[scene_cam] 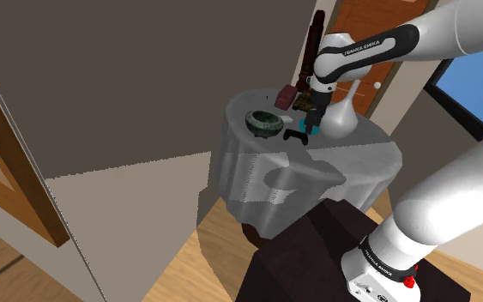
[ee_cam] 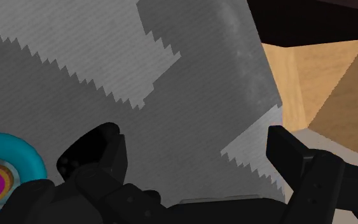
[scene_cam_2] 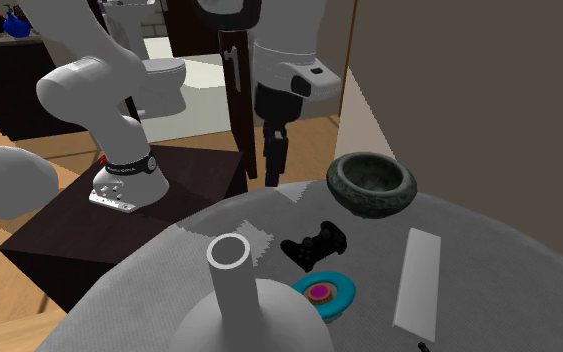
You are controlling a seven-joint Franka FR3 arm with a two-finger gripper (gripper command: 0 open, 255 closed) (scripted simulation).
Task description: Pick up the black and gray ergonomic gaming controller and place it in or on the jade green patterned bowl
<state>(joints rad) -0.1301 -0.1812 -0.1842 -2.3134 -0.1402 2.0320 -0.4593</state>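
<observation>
Shoulder view first: the arm [scene_cam: 377, 41] comes up off the stand [scene_cam: 316, 253] at lower right, bends over and runs left. The wrist is turned so the hand [scene_cam: 314, 125] points pretty much straight down over the bench [scene_cam: 256, 176], which is draped in grey cloth. The black controller [scene_cam: 295, 137] lies flat on the cloth just beside the fingertips, toward this view's lower left. The dark green patterned bowl [scene_cam: 263, 123] sits near it further left, not touching it. A white long-necked vase [scene_cam: 341, 116] stands just right of the hand. In the second exterior view the hand hangs upright over the bench's far edge, on the stand's side. The controller lies clear of it, closer to the camera, between the hand and a teal disc [scene_cam_2: 324, 296]. The bowl is off to the right of the hand, and a flat white slab [scene_cam_2: 417, 278] lies right of the controller. In the wrist view the two fingers are spread wide with nothing clasped, just grey cloth between them. Past one finger you get the bench edge and the wooden floor [ee_cam: 323, 83]. By the other finger, next to the teal disc, there's a rounded black shape that looks like the controller. It's black on black though, so I can't cleanly separate it from the finger or say if they touch.
</observation>
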